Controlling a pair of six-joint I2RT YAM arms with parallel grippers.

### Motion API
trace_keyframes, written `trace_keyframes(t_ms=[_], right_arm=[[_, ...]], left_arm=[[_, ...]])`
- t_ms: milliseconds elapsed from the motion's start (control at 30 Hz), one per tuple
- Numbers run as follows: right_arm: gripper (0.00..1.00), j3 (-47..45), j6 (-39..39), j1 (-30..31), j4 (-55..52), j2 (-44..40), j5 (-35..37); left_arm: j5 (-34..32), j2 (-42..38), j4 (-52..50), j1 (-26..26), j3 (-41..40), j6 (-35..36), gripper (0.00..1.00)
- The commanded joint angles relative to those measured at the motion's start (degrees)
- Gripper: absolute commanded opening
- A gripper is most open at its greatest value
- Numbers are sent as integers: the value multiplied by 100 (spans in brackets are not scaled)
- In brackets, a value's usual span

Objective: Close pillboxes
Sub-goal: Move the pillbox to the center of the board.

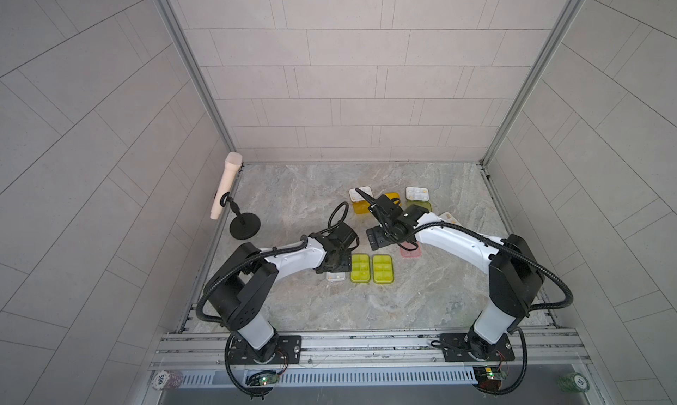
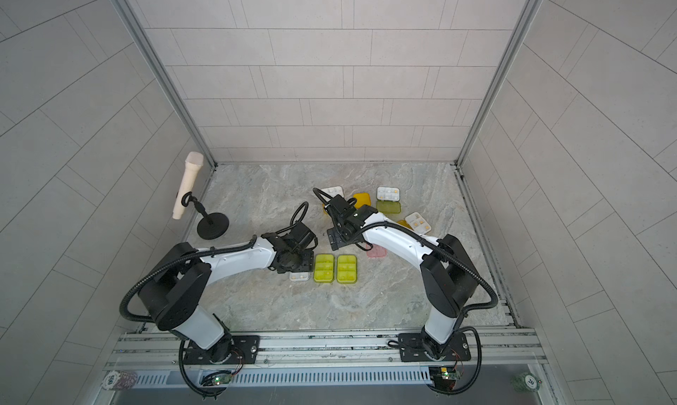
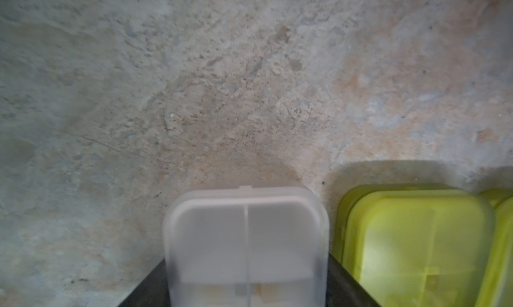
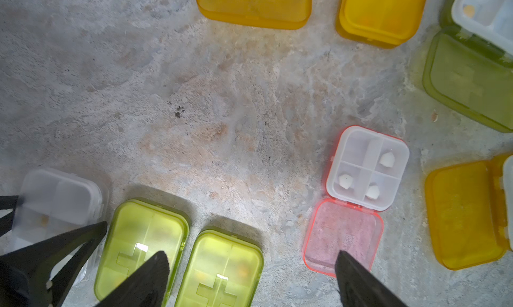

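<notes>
The left gripper (image 3: 247, 261) has its jaws closed in on the clear box (image 3: 247, 230). One black finger touches each long side, and the box lies on the table (image 3: 222, 83) between them with its lid down. Just outside one finger, almost touching the clear box, lies the first green box (image 4: 141, 244). The second green box (image 4: 222, 269) lies next to it on the far side. Both have the lid shut.

The right gripper (image 4: 251, 252) hangs above the table with its jaws spread wide, gripping nothing. The second green box lies under the gap. One fingertip is over the first green box, and the other is over the lid of the pink box (image 4: 366, 166). This box is open: its pink lid lies flat on the table, and beyond it the white tray shows three white pills (image 4: 373, 191).

Further ahead of these jaws lie an orange lid (image 4: 254, 5) and an orange box (image 4: 383, 14) that looks shut. Out past the finger over the pink lid lie an olive lid (image 4: 469, 80), folded open beside its white tray, and an open orange box (image 4: 466, 214).
</notes>
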Motion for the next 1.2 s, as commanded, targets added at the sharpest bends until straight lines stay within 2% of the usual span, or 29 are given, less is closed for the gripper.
trace_keyframes(t_ms=[0,633,700,1167], right_arm=[[95,-42,-2,-39,-51,-248,126],[95,54,-51,-113,-141,-363,168],[95,71,-59,-116,-140,-347,167],[95,138,-108,-120,-251,-345,169]], left_arm=[[0,-66,12,-47,-79,-83,71],[95,-368,-156,-66,-107,38,77],[84,-334,-157,-65,-99,216,77],[-75,26,-30,-69,-62,268,78]])
